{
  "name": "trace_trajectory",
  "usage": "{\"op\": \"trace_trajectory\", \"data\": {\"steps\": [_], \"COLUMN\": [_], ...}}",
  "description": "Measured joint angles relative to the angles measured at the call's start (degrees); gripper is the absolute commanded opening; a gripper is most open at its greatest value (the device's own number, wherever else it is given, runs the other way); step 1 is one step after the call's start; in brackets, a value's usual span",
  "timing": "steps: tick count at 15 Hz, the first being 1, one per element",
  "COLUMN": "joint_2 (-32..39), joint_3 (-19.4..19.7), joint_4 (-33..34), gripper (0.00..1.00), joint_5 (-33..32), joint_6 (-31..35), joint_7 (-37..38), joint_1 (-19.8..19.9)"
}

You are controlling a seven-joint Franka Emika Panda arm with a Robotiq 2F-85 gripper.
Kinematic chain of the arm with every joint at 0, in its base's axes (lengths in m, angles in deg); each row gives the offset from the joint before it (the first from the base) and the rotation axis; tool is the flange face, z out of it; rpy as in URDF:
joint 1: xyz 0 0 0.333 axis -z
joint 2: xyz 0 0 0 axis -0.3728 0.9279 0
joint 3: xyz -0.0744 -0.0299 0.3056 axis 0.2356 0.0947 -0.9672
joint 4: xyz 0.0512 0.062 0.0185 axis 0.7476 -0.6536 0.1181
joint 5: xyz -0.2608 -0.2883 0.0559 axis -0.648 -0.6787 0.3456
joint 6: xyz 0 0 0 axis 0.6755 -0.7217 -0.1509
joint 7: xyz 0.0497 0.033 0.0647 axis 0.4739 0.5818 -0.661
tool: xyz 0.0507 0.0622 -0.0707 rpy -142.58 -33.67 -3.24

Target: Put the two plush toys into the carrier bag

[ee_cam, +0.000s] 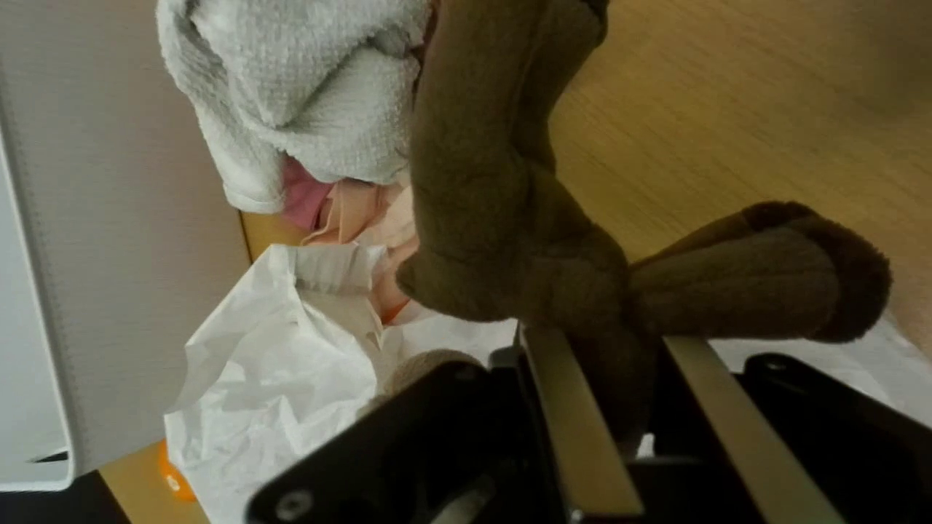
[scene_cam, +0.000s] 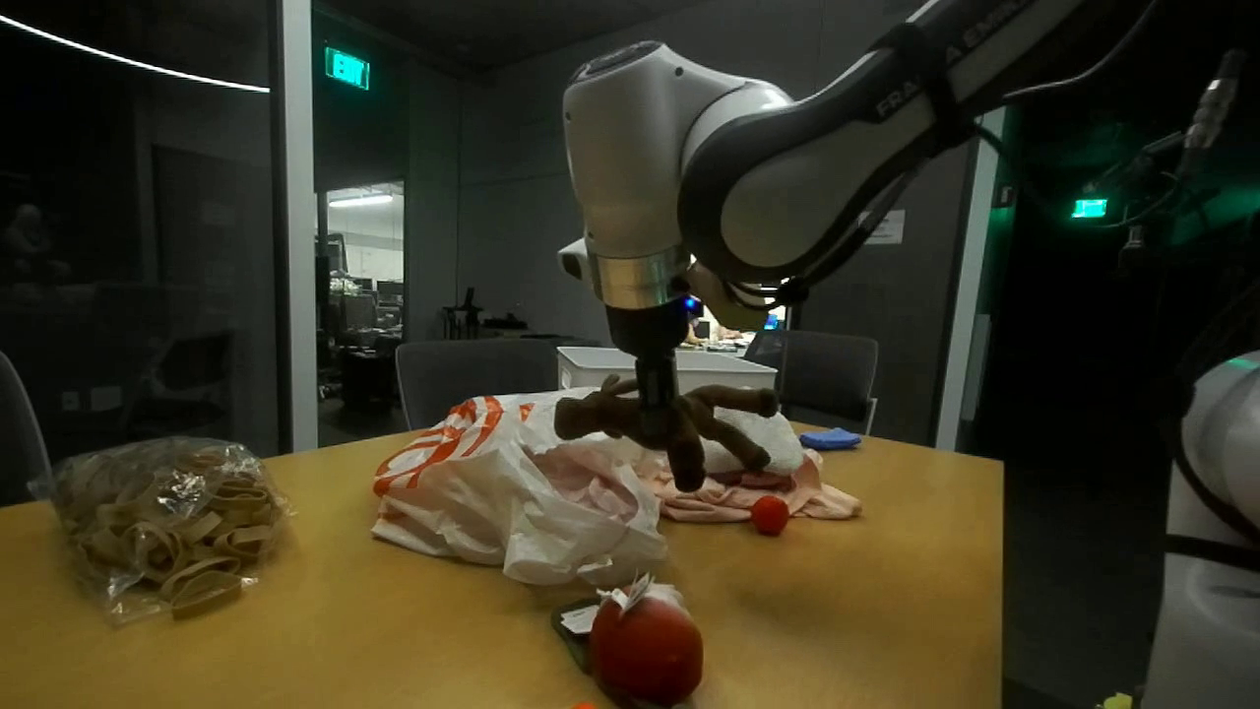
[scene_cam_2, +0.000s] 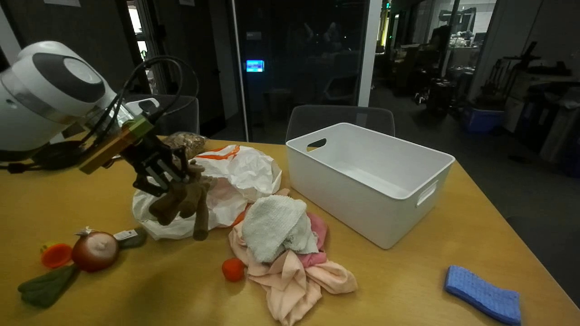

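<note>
Brown plush toy (ee_cam: 539, 225), pinched between the fingers (ee_cam: 579, 429), is apparently mid-transfer to the plastic carrier bag (scene_cam: 517, 483), so it likely needs lowering inside next.

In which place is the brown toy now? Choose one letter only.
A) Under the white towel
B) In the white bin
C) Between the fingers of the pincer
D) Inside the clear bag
C, because the wrist view shows the pincer with its two fingers closed on the brown toy.
</note>
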Motion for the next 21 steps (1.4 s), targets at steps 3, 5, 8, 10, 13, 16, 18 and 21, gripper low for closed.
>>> {"op": "trace_trajectory", "data": {"steps": [3,5,8,10,13,16,18,21], "joint_2": [7.7,12.1,17.9,20.9,23.8,25.0,25.4,26.3], "joint_3": [1.8,2.8,3.1,3.1,3.0,2.9,2.9,2.7], "joint_4": [4.4,7.2,11.5,14.4,18.4,21.6,23.4,24.6], "gripper": [0.11,0.11,0.1,0.1,0.1,0.1,0.1,0.1], "joint_5": [0.0,0.0,0.2,0.2,0.2,-0.2,-1.2,-2.2], "joint_6": [-1.9,-4.1,-7.2,-7.9,-11.1,-16.1,-20.9,-21.1], "joint_7": [0.0,0.0,-0.5,-1.7,-3.6,-6.1,-8.0,-11.1], "joint_1": [0.0,0.0,-0.9,-2.2,-4.8,-6.8,-7.9,-8.5]}}
